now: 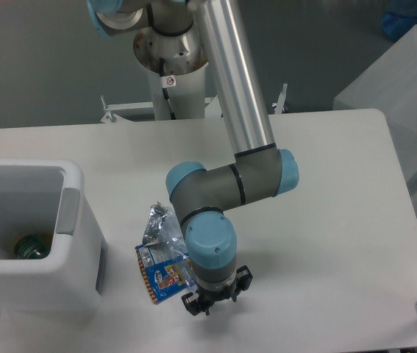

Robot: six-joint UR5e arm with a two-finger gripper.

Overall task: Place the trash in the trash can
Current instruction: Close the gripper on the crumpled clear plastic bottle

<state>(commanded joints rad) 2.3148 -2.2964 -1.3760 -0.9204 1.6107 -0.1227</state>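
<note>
- Crumpled blue snack wrapper [162, 266] lying flat-ish on the white table [326, 220], silver inner face bunched up at its far end, orange-black edge along the left side.
- Just beside the trash can [76, 243], apart from its wall; right part of the foil hidden under the wrist.
- Gripper [209, 301] pointing straight down, low over the table just right of the wrapper's near corner. Fingers visible on either side of the wrist housing, spread apart, and nothing visibly pinched.
- Inside the can, a dark greenish round object [30, 246] on the bottom, probably a bottle seen end-on; identity unclear.
- Handling, by judgement: very light, thin foil, no stiffness; likely to crush and fold under the pads rather than resist. Slick printed face, prone to sliding on the tabletop if nudged sideways.
- Best hold, by judgement: the raised silver crumple at the far end, where folds stand proud of the table. Flat blue panel offers little to bite.
- Risk: wrapper skating away or a thin edge slipping out on the lift.
</note>
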